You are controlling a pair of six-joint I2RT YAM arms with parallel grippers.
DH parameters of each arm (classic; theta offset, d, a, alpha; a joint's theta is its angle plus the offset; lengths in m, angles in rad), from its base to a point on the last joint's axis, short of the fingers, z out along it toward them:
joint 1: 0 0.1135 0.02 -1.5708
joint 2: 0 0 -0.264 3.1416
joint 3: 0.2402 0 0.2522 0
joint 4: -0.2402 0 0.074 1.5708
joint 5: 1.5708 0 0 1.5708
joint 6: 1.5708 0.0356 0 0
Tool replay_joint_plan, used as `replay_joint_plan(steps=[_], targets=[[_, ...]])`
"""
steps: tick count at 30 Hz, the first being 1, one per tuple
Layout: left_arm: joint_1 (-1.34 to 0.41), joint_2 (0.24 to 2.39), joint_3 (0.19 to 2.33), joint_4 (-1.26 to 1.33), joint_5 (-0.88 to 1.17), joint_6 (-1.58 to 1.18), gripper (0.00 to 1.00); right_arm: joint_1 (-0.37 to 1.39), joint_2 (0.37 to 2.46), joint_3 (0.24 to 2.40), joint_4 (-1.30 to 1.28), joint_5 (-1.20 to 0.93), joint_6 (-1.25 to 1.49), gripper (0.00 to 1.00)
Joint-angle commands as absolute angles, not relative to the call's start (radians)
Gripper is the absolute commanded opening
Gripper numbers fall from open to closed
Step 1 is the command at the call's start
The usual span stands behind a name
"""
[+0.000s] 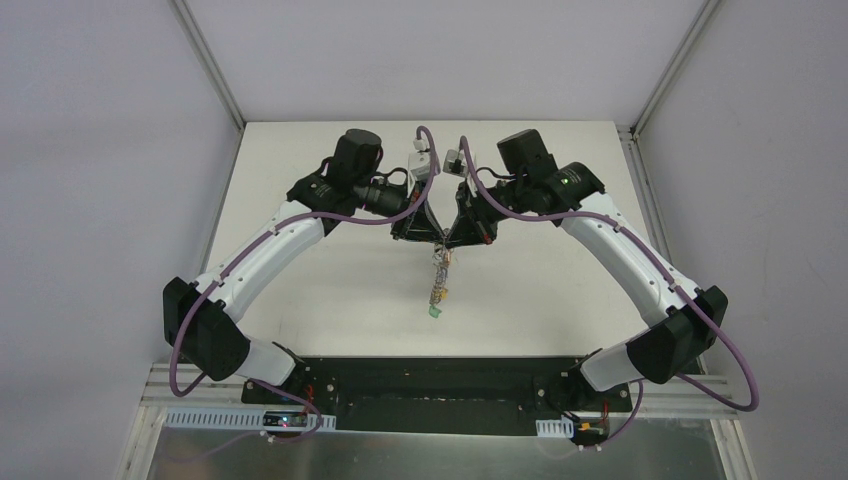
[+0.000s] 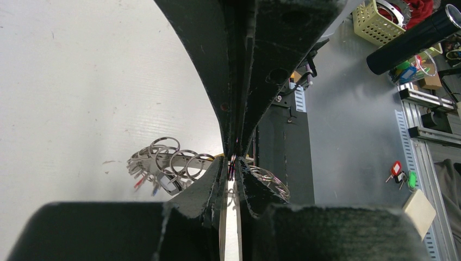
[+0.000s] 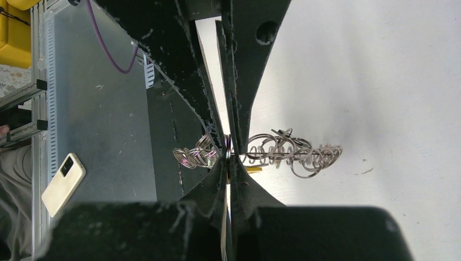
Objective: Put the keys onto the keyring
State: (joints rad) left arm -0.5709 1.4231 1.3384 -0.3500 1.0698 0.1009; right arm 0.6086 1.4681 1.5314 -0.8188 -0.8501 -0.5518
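The keyring (image 1: 438,275) hangs edge-on over the middle of the white table, fringed with silver wire loops (image 2: 168,163) and small keys. A green-headed one (image 1: 433,313) sits lowest. My left gripper (image 1: 436,240) and right gripper (image 1: 446,240) meet tip to tip at its top. In the left wrist view my left gripper (image 2: 232,166) has closed to a narrow slit with the ring's thin edge in it. Seen from the right wrist, my right gripper (image 3: 229,152) is shut on the ring's edge, with loops (image 3: 282,149) fanning out on both sides and a yellow key head (image 3: 253,169) beside it.
The black base plate (image 1: 440,385) runs along the table's near edge. Off the table lie a phone (image 3: 62,184), loose red and green tags (image 2: 401,173), a yellow basket (image 2: 375,22) and a black cylinder (image 2: 413,38).
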Motion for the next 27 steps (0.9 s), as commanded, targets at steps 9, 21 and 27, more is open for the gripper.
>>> replay_joint_plan(steps=[9,21,27], targets=[[-0.577,1.41,1.364,-0.333,1.117,0.12,0.0,0.615,1.456,1.547,-0.785,-0.857,-0.56,0.0],[-0.543,1.34,1.25,0.078,1.189,-0.203,0.0,0.515,1.378,1.483,-0.693,-0.979,-0.482,0.32],[-0.54,1.337,1.225,0.197,1.198,-0.305,0.0,0.474,1.337,1.435,-0.652,-1.02,-0.459,0.34]])
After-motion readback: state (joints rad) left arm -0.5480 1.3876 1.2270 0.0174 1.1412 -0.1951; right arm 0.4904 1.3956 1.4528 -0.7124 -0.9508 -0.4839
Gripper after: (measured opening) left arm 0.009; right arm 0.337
